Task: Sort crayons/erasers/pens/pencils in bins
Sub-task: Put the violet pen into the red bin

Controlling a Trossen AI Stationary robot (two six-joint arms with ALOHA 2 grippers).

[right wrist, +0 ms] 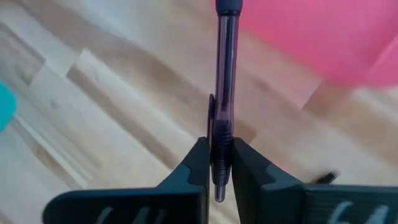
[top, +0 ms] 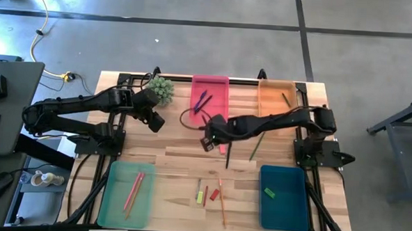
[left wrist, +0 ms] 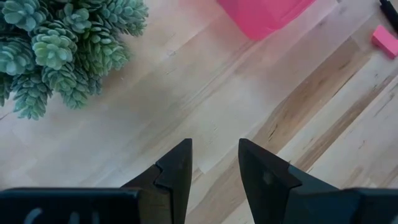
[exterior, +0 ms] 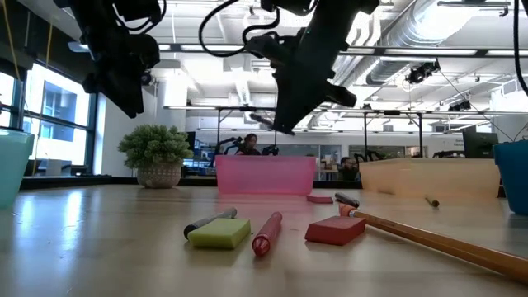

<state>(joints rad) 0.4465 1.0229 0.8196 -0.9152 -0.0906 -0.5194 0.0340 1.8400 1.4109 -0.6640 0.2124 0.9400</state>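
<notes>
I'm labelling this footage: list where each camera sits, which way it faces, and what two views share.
High view: overhead, looking straight down at the table; both arms show.
Low view: at tabletop height, facing the room; arms hang from above.
Left wrist view: looks past the open left gripper at a plant.
Right wrist view: looks past the right gripper, shut on a purple pen.
Shared: the pink bin appears in the high and low views.

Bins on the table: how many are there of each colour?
pale green bin: 1
pink bin: 1
orange bin: 1
dark blue bin: 1
Total: 4
</notes>
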